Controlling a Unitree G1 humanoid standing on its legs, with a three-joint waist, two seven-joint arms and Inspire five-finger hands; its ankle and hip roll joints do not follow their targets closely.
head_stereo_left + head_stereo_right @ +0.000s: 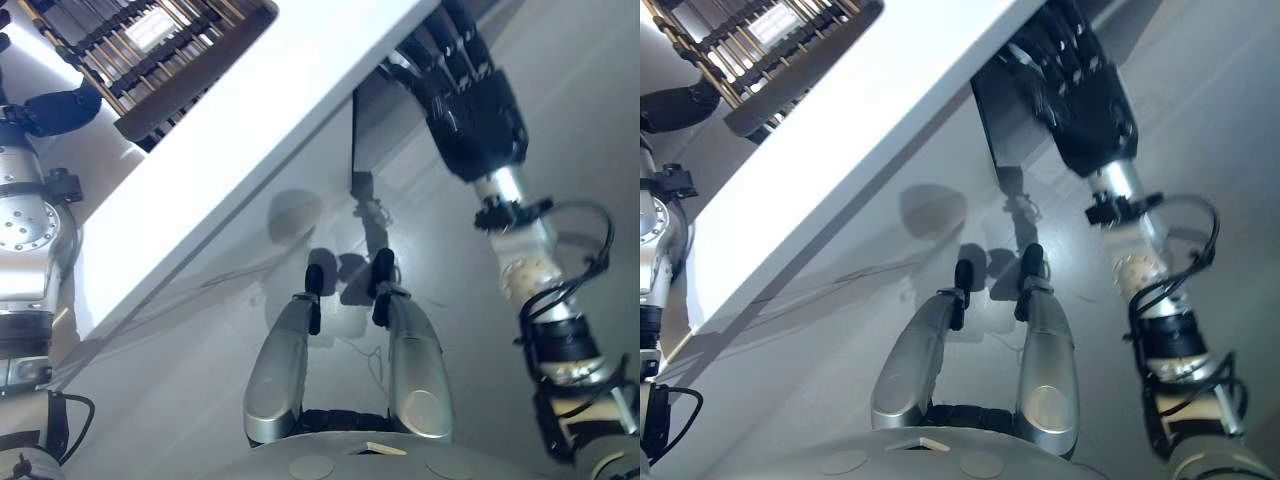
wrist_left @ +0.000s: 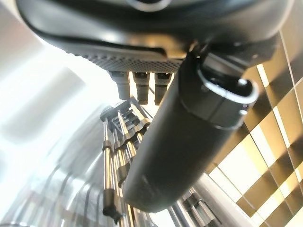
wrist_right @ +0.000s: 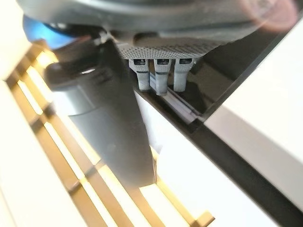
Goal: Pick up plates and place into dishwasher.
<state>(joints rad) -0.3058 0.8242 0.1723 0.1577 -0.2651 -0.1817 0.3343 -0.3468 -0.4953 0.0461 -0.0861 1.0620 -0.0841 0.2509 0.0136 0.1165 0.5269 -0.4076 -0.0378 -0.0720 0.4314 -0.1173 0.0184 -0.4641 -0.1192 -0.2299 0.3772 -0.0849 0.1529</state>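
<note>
Dark fingers (image 3: 161,75) of the right hand (image 1: 470,110) reach out straight and loose, gripping nothing. In the right wrist view their tips meet the edge where a dark panel (image 1: 385,120) joins the white slab (image 1: 250,130). The thumb (image 3: 118,127) stands apart from them, stretched out and free. Seen from the head, this hand lies at the slab's near-right edge, its back turned up, with the silver-grey forearm trailing back toward the lower right.

The left hand (image 1: 60,108) sits at the far left, just beside the dish rack (image 1: 150,50). In its own wrist view the fingers (image 2: 142,85) point straight toward the rack's metal tines (image 2: 118,151) and the thumb (image 2: 180,151) lies long and uncurled across the view, so this hand is open too and holds nothing. A pale, shiny curved surface shows next to the tines; whether that is a plate cannot be told.

The rack, rows of thin metal prongs inside a dark frame, lies on the far side of the white slab. The slab runs on a slant from the near left to the far right, between the rack and the grey floor (image 1: 560,100). The dark panel hangs below the slab's edge, under the right hand. Behind the left thumb, a wall of glossy square tiles (image 2: 265,156) catches the light.
</note>
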